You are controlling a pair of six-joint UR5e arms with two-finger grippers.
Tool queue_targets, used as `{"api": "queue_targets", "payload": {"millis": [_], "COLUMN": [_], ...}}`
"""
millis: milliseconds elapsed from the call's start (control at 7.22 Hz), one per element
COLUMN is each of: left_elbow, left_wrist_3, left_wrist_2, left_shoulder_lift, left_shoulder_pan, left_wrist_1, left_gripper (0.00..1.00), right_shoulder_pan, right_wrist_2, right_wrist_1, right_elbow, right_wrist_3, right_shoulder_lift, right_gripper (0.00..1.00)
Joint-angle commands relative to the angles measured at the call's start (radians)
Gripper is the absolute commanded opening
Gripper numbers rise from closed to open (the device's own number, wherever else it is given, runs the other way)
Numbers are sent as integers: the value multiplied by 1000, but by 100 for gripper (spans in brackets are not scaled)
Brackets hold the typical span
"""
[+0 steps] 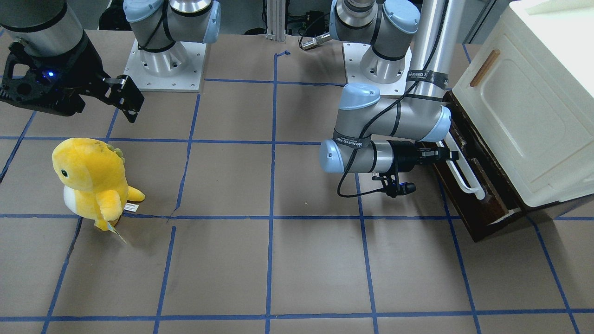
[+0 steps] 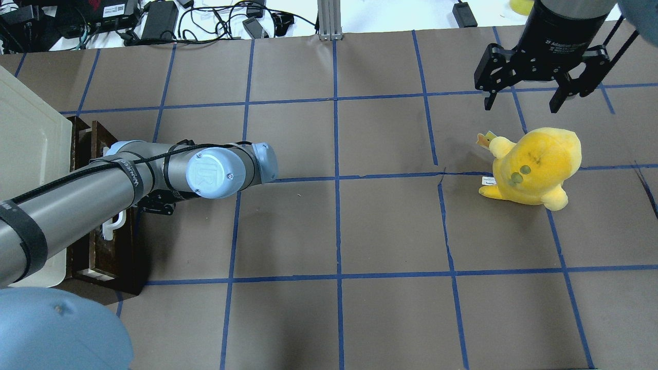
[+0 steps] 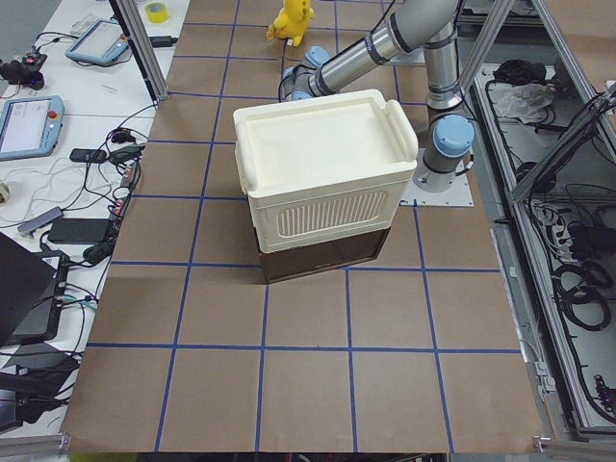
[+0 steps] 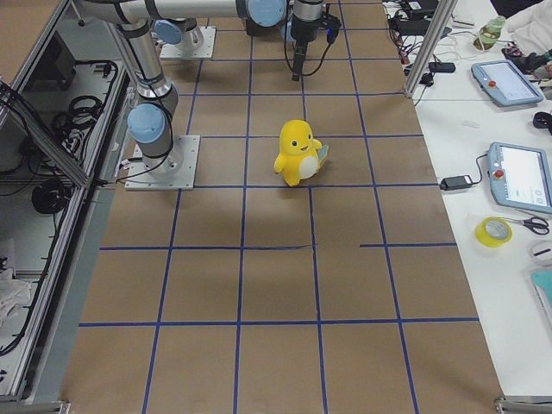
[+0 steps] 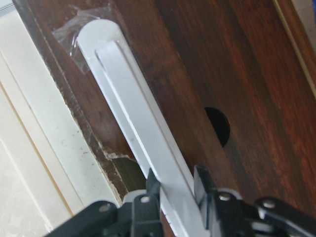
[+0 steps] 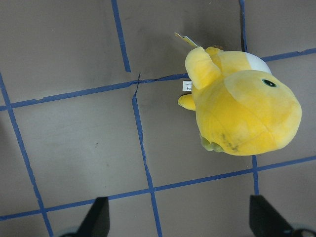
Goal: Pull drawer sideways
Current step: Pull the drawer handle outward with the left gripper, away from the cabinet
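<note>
The drawer (image 1: 485, 206) has a dark brown worn front and a long white bar handle (image 1: 464, 178). It sits under the cream cabinet (image 1: 533, 116) and stands slightly out from it, with a pale side showing. My left gripper (image 1: 444, 155) is shut on the handle. In the left wrist view the fingers (image 5: 153, 185) clamp the white bar (image 5: 133, 113) from both sides. In the overhead view my arm hides that gripper, and only the drawer (image 2: 108, 257) shows. My right gripper (image 2: 524, 97) is open and empty, hovering above the table far from the drawer.
A yellow plush toy (image 1: 93, 181) stands on the brown table below my right gripper, and also shows in the right wrist view (image 6: 242, 113). The cream cabinet's panelled door has a small wooden handle (image 1: 484, 68). Cables and devices (image 2: 154, 20) lie beyond the table's far edge.
</note>
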Motion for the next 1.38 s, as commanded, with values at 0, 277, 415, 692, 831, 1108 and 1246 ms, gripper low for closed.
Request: {"api": "queue_targets", "payload": {"millis": [0, 277, 415, 692, 831, 1108, 1246], "left_elbow": [11, 11, 17, 25, 25, 25, 25], "left_wrist_3": [8, 9, 11, 11, 11, 11, 11], "left_wrist_2": [-1, -1, -3, -3, -3, -3, -3], "left_shoulder_lift": [1, 3, 3, 4, 3, 0, -2], "left_shoulder_pan": [-39, -68, -85, -109, -119, -128, -128], "left_wrist_1": [0, 5, 5, 5, 0, -3, -3], "left_gripper": [13, 13, 13, 13, 13, 13, 13], "right_shoulder_pan": [1, 1, 1, 1, 1, 1, 1], "right_wrist_2": [0, 0, 0, 0, 0, 0, 0], "right_wrist_1": [0, 0, 0, 0, 0, 0, 0], "right_elbow": [0, 0, 0, 0, 0, 0, 0], "right_wrist_3": [0, 0, 0, 0, 0, 0, 0], "right_shoulder_lift": [0, 0, 0, 0, 0, 0, 0], "right_gripper": [100, 100, 100, 100, 100, 100, 100]}}
